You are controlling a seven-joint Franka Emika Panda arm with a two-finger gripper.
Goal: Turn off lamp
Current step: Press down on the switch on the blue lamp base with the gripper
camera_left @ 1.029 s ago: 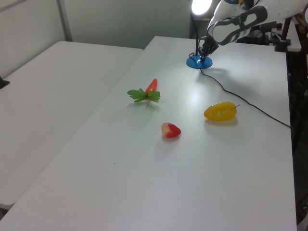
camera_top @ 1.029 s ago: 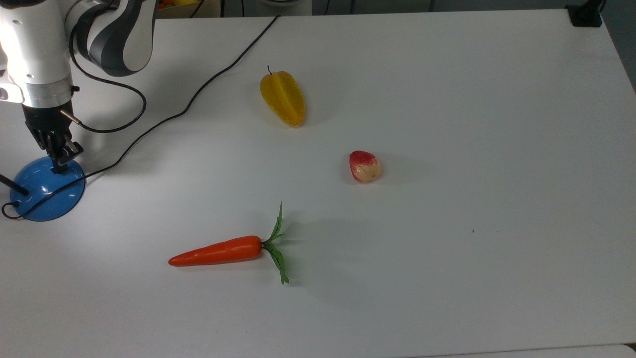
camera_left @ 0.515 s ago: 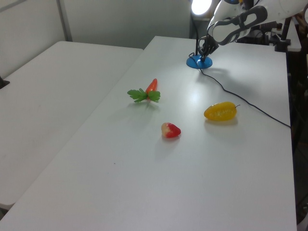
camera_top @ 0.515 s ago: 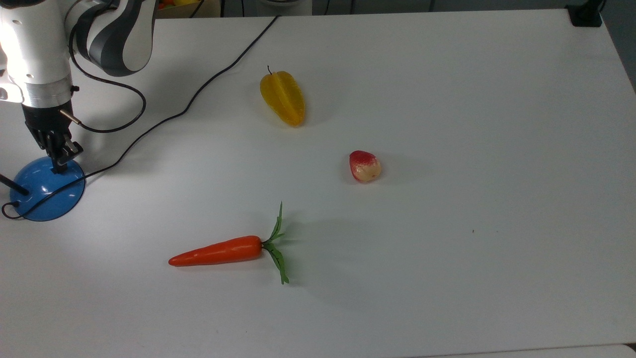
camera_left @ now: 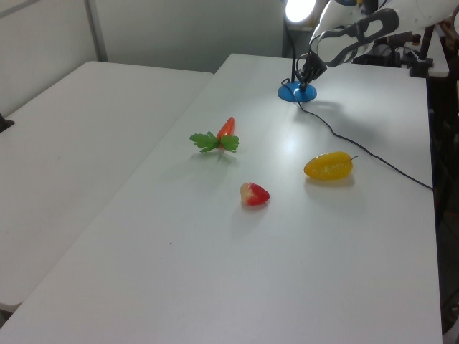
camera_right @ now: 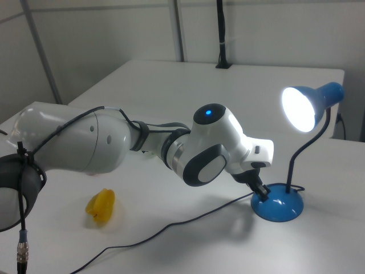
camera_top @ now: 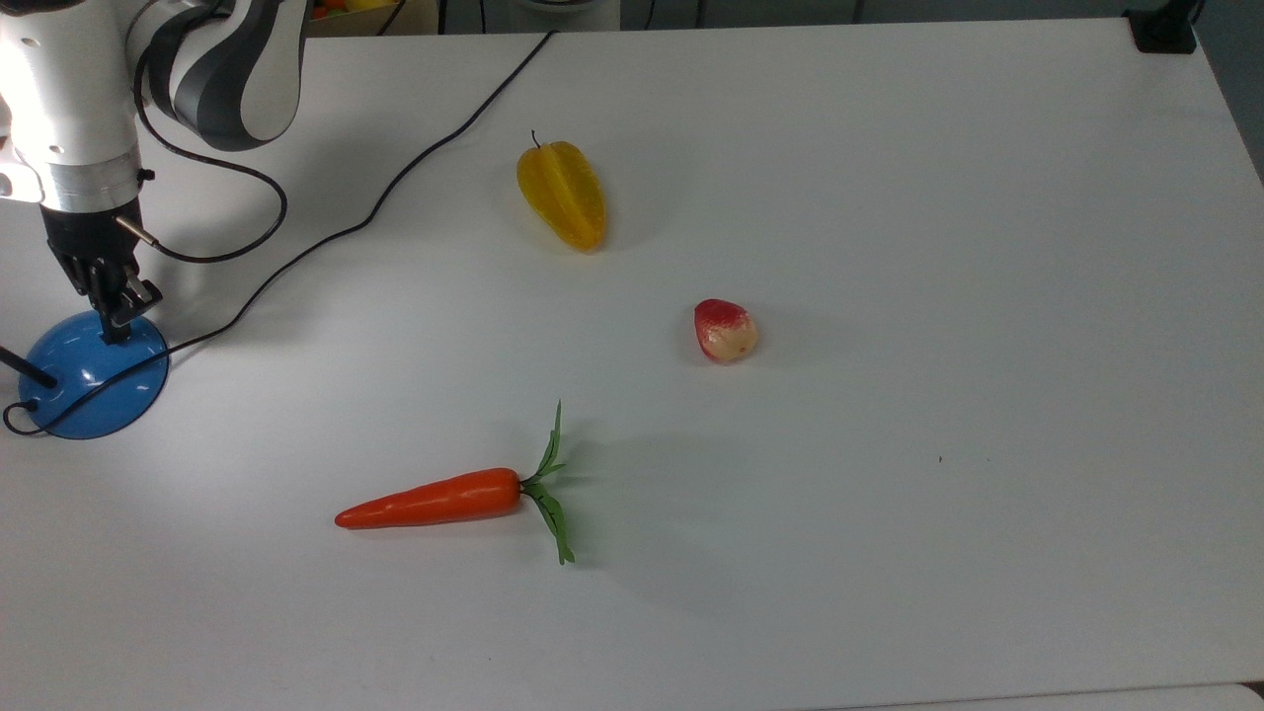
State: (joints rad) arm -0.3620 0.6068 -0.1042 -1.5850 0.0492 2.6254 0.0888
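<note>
The lamp has a glossy blue dome base (camera_top: pixel 94 380) at the top view's left edge, with a thin black stem and a black cord. In the right view its blue shade (camera_right: pixel 308 105) shines bright white above the base (camera_right: pixel 282 204). My gripper (camera_top: pixel 116 329) points down with its fingers shut together, the tips resting on the top of the base at its far side. The left view has the gripper (camera_left: pixel 305 83) on the base (camera_left: pixel 295 93) at the table's far end, with the lit bulb (camera_left: pixel 300 8) above. The switch is hidden under the fingertips.
On the white table lie a yellow starfruit (camera_top: pixel 562 194), a red-and-cream fruit (camera_top: pixel 725 330) and an orange carrot (camera_top: pixel 439 499) with green leaves. The lamp's black cord (camera_top: pixel 395 183) runs from the base toward the table's far edge.
The gripper has stayed still on the blue base. The lamp stays lit and the fruits have not moved.
</note>
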